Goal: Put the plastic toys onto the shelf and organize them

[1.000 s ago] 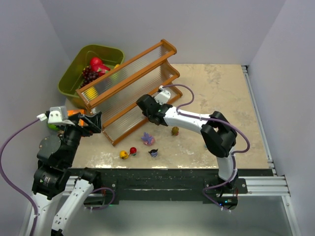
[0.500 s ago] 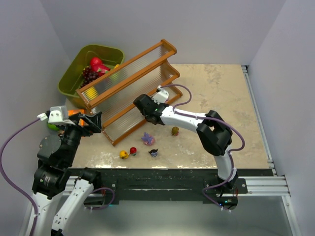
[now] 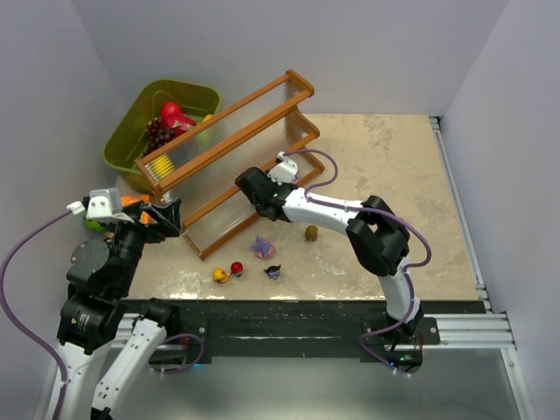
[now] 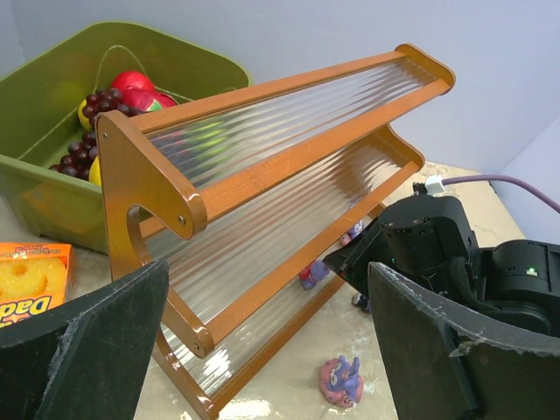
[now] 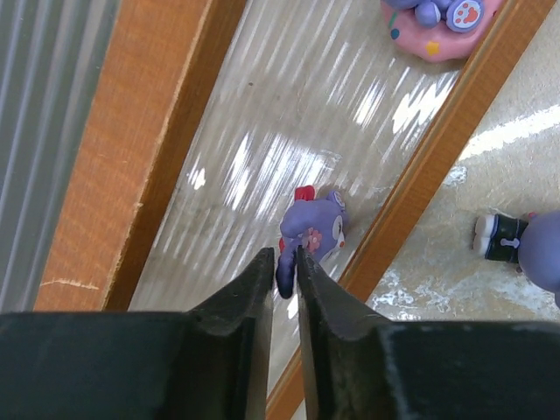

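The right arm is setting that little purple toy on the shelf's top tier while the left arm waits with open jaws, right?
Not the top tier: the right wrist view shows the purple toy on the lowest tier of the shelf, at the tips of the right gripper. The left gripper does hang open.

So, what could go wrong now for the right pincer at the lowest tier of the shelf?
1. The small purple plastic figurine sits at the tips of the right pincer; pulling back may drag it over the orange-brown wooden front rail.
2. The clear ribbed lowest tier looks slick, so it may slide toward the pink round toy.
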Controlling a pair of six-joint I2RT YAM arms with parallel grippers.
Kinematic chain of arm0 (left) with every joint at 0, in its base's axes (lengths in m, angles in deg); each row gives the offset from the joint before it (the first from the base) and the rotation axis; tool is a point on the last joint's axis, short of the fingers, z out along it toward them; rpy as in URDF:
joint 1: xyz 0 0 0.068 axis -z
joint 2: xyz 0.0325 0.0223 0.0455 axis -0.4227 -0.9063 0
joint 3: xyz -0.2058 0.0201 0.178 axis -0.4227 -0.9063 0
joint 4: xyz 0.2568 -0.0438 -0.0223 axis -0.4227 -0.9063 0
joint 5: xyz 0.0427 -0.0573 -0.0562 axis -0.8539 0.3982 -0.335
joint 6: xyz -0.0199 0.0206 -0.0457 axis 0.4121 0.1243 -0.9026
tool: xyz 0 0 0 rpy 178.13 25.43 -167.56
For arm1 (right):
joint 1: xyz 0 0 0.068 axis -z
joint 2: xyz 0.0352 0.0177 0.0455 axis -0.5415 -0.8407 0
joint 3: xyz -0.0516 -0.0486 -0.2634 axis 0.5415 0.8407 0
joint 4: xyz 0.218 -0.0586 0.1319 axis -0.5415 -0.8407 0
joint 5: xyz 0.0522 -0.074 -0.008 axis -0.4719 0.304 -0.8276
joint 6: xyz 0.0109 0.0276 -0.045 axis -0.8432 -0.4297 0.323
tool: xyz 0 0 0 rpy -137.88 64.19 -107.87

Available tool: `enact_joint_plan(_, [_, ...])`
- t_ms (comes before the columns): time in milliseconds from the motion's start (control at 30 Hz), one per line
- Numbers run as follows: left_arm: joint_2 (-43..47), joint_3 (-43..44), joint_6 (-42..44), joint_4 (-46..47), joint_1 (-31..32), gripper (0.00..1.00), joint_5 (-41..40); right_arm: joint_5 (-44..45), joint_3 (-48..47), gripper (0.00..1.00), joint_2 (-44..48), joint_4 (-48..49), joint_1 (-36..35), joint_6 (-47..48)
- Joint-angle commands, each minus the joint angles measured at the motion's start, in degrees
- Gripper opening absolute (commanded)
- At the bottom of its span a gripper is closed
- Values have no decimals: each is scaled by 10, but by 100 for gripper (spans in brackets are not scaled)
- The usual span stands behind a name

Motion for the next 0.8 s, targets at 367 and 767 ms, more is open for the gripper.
enact_joint_plan(367, [-4, 22, 16, -2, -1, 99, -9, -2, -6, 55, 15, 44, -3, 9])
enact_joint_plan(767, [-4, 28, 7, -10, -2, 100, -6, -60, 83, 63, 103, 101, -4, 42])
